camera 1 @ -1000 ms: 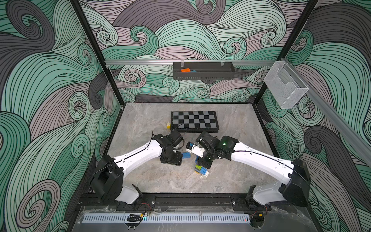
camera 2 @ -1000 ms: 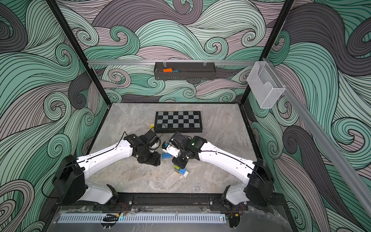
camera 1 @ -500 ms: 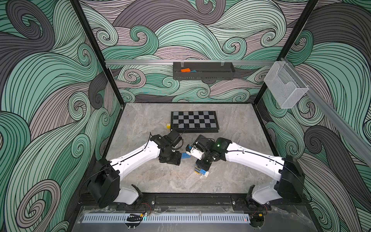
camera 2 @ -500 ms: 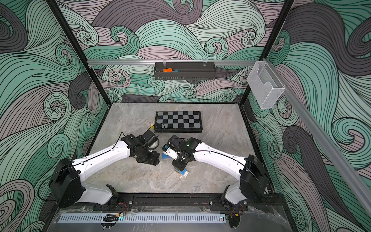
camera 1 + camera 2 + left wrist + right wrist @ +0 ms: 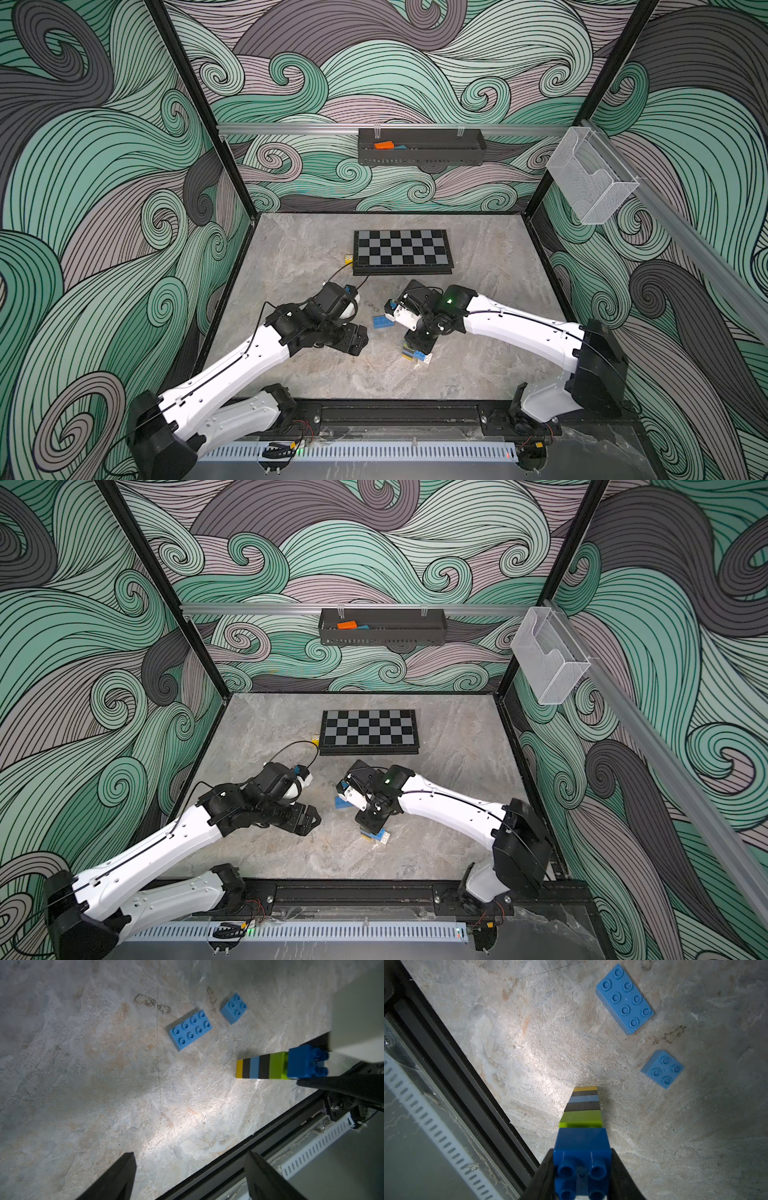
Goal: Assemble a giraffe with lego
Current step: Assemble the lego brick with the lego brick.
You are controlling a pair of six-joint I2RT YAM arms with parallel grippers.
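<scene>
the giraffe [image 5: 417,355] and the loose blue brick [image 5: 381,322] at about ten o'clock from it in a top view look like smooth, faintly glossy plastic, the tabletop [image 5: 478,374] reads as matt, mottled stone, and the fingers [image 5: 619,1178] of the right gripper [image 5: 581,1152] are matt black plastic.

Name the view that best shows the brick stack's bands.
Left wrist view: the brick stack is side-on, each band distinct. The right wrist view looks down its length, foreshortening the bands. In both top views it is tiny, mostly hidden.
</scene>
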